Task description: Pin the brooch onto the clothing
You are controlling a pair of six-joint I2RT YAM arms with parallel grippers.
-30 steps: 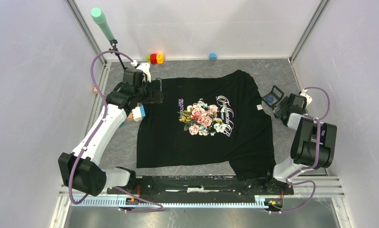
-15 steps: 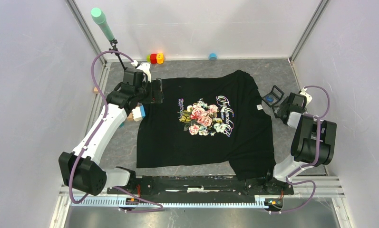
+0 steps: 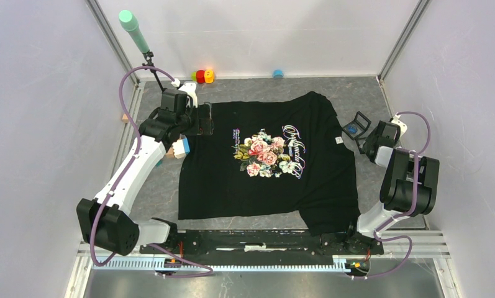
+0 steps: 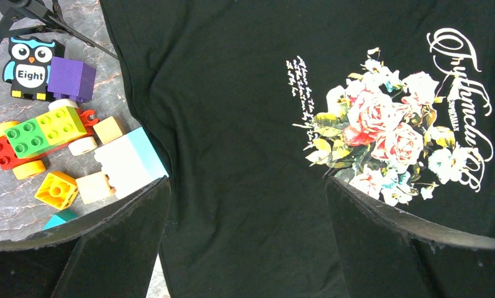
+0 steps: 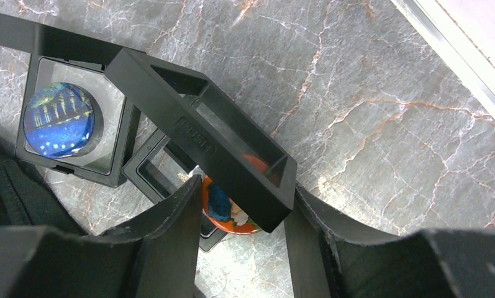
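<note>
The black T-shirt (image 3: 266, 158) with a rose print (image 3: 266, 152) and white script lies flat mid-table; it also fills the left wrist view (image 4: 245, 124). My left gripper (image 3: 202, 119) is open and empty, hovering over the shirt's left side beside the print. My right gripper (image 3: 363, 133) is at two small black boxes right of the shirt. Its jaws stand partly closed on either side of an orange-rimmed brooch (image 5: 232, 214) in the near box, whose raised lid (image 5: 201, 136) covers part of it. I see no firm grip. A blue brooch (image 5: 58, 121) sits in the other box.
Toy blocks (image 4: 52, 130), an owl "Eight" tile (image 4: 30, 68) and a white-and-blue block (image 4: 130, 161) lie left of the shirt. A tripod with a green-tipped pole (image 3: 135, 31) stands at the back left. Small coloured toys (image 3: 204, 76) and a blue cap (image 3: 277, 74) lie by the back wall.
The right wrist has shifted very slightly. The left arm, shirt and boxes have not visibly moved.
</note>
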